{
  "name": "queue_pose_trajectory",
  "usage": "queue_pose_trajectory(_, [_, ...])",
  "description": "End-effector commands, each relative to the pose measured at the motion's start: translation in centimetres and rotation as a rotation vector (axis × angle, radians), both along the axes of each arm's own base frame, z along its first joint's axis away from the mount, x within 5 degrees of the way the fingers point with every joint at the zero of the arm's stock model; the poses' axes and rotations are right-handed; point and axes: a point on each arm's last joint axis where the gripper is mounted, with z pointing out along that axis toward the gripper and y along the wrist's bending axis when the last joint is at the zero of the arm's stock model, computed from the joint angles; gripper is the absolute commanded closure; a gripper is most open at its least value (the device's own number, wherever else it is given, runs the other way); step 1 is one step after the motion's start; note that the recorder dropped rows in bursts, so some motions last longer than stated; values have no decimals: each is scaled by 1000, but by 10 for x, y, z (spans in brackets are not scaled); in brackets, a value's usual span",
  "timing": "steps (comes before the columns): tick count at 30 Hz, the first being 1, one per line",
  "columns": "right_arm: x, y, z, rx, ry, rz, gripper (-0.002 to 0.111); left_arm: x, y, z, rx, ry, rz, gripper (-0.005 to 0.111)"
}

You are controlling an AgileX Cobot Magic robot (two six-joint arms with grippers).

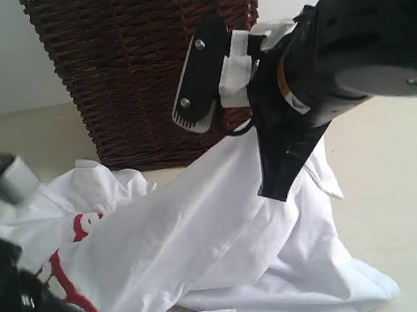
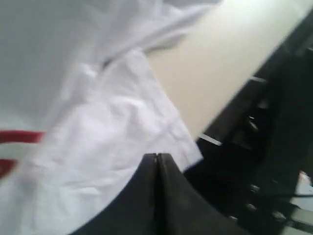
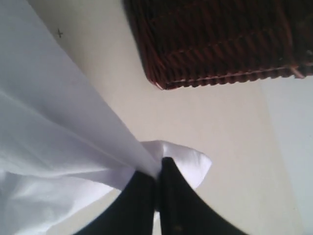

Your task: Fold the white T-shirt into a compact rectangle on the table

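The right claw (image 3: 159, 171) is clamped tight on a fold of the white T-shirt (image 1: 204, 240), holding it up off the worktop (image 1: 412, 199); the rest slopes down from it and lies crumpled below. A wicker basket (image 1: 145, 72) stands behind this claw. The left claw (image 2: 156, 161) has its jaws pressed together over the shirt; whether cloth is caught between them I cannot tell. Red-edged lettering (image 1: 82, 225) beside the left claw is too bunched to read.
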Motion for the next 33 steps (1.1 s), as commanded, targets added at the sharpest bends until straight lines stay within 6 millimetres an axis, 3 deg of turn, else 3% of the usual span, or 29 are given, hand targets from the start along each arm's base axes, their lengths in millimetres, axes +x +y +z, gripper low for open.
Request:
queue_pose_trajectory(1, [1,4,21,72,-6,4,108,-43,-32,-15,-250,0,-108,107])
queue_pose_trajectory(5, [-5,10,25,123,73,25,108,-50,-68,-26,-243,-133,-73,107])
queue_pose_trajectory(11, [-6,9,33,128,100,-2,108,-46,-121,-65,-88,-460,38,107])
queue_pose_trajectory(19, [-5,4,47,212,128,-50,108,-19,-154,-97,14,-551,91,107])
queue_pose_trajectory(24, [-5,5,57,273,152,-67,108,-18,-188,-108,12,-551,-71,107])
queue_pose_trajectory(28, [-4,7,67,300,132,-63,108,-16,-194,-111,14,-542,-57,107])
queue_pose_trajectory(33, [-8,9,82,365,176,-77,108,18,-179,-117,54,-471,117,107])
